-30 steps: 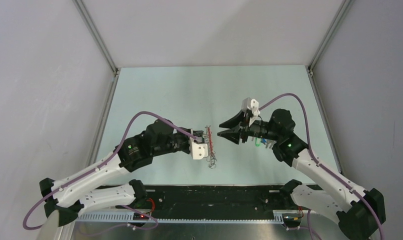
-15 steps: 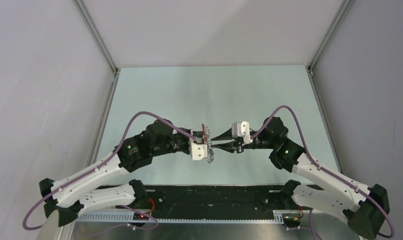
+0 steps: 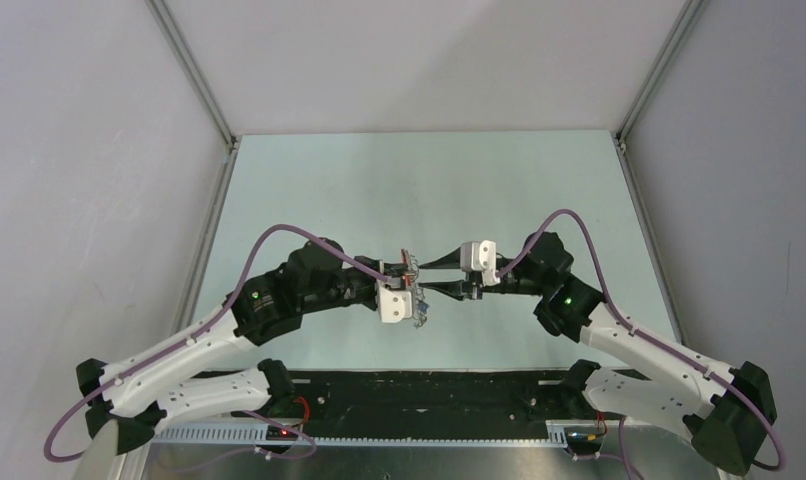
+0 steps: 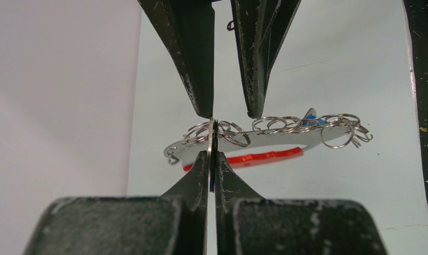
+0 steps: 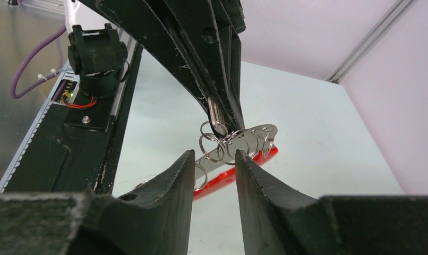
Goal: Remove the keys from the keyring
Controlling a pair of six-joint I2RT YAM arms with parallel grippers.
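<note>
The left gripper [image 4: 212, 152] is pressed together, pinching a thin sliver of silver metal that stands on edge at the end of the keyring [image 4: 254, 158]. In its wrist view the rest trails off toward 3 o'clock: a tangle of silver rings [image 4: 275, 125] on top, the red loop beneath, and a blue tag [image 4: 314, 119] near the far end. This hold seems meant to keep the bunch off the bench [image 4: 334, 212] and steady it for the other arm.

The right gripper [image 4: 229, 114] comes in from 12 o'clock, spread and holding nothing, with one finger tip just beside the pinched metal. It looks placed to close on a ring and pull against the left.

The keys cannot be picked out among the rings. Nothing that could receive freed keys shows in any view.
</note>
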